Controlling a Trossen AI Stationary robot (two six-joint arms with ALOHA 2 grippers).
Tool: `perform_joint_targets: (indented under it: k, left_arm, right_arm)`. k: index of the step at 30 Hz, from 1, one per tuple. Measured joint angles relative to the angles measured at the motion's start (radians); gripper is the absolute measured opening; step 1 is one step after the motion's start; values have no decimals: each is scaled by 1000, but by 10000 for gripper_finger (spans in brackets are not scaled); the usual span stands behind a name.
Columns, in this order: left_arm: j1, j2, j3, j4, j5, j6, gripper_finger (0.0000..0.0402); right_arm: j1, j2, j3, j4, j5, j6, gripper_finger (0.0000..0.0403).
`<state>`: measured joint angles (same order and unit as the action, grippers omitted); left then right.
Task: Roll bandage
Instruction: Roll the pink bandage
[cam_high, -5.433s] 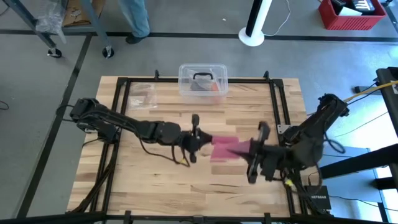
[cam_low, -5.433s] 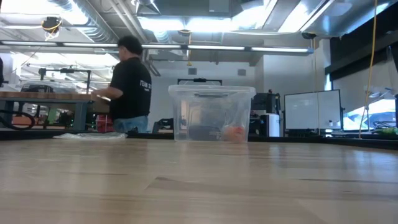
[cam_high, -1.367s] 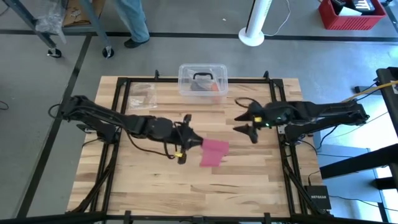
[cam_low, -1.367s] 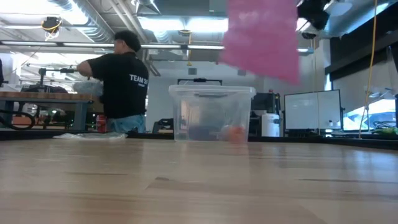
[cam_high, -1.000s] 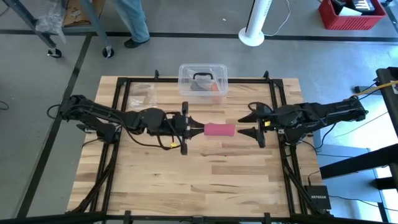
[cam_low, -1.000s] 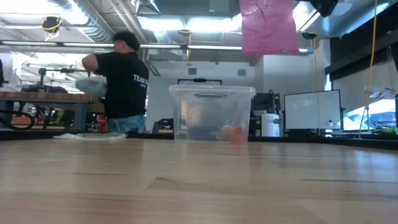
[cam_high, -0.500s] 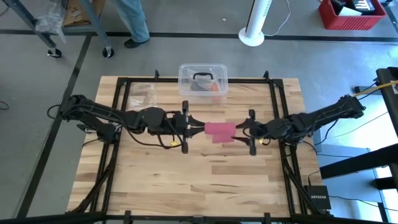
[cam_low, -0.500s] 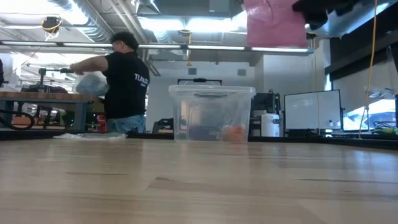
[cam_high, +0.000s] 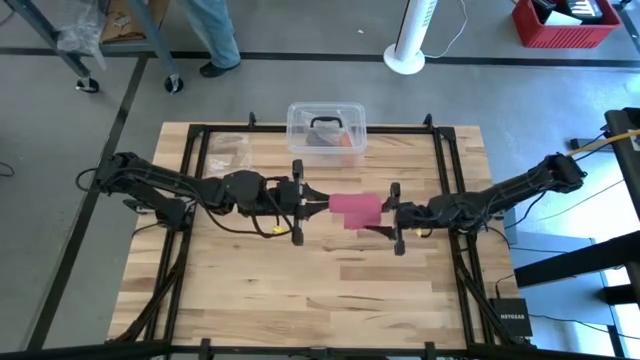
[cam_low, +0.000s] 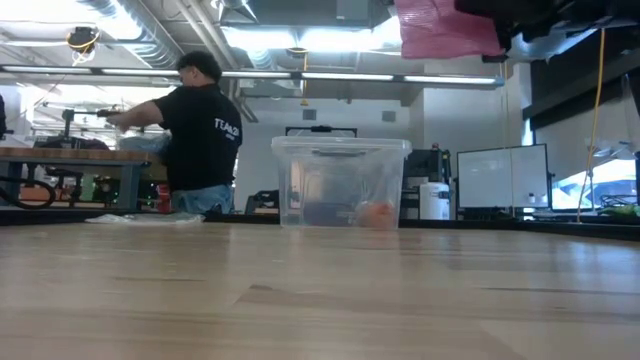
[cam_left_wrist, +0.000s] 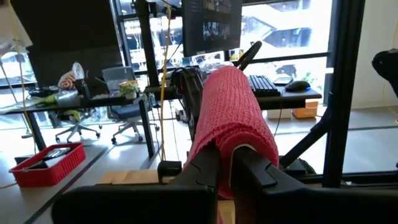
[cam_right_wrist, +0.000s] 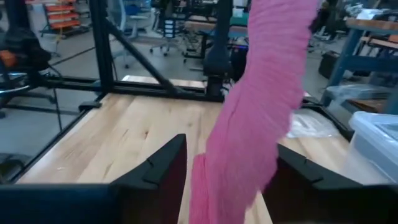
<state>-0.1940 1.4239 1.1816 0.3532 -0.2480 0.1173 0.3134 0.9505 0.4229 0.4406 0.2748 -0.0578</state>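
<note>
High view: the left gripper (cam_high: 303, 203) is clamped on the pink bandage (cam_high: 355, 209) above mid-table. The right gripper (cam_high: 393, 222) straddles the bandage's right end, fingers apart.

Both arms (cam_high: 180, 190) were matte black, jointed tubes with loose black cables (cam_high: 245, 235) looping beside them; a yellow tag (cam_high: 279, 229) showed near the left wrist. Each gripper (cam_left_wrist: 227, 168) carried two black, blocky, angular fingers (cam_right_wrist: 163, 165)
</note>
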Motion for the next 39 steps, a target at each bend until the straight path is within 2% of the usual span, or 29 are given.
perform_joint_targets:
  k: [4,7,11,13,15,18,22,25,30,39]
  left_arm:
    - [0,0,0,0,1,0,13]
    - [0,0,0,1,1,4,13]
    - [1,0,0,5,1,21,13]
    - [1,0,0,5,1,27,13]
    - [5,0,0,18,1,29,13]
    - [12,0,0,54,1,30,13]
    - [28,1,0,99,2,43,13]
    - [45,1,0,118,5,42,13]
    - [75,1,0,161,51,23,13]
    - [119,24,0,234,-18,146,13]
  right_arm:
    - [0,55,6,64,2,-20,178]
    - [0,68,12,96,4,-44,162]
    - [0,71,12,79,61,-56,90]
    - [0,71,12,75,64,-59,36]
    - [1,71,12,74,42,-78,12]
    - [27,75,12,75,34,-78,18]
    - [82,75,12,74,53,-102,5]
    - [125,76,12,79,103,-108,9]
    - [183,76,14,83,129,-133,5]
    - [271,161,167,42,143,-141,4]
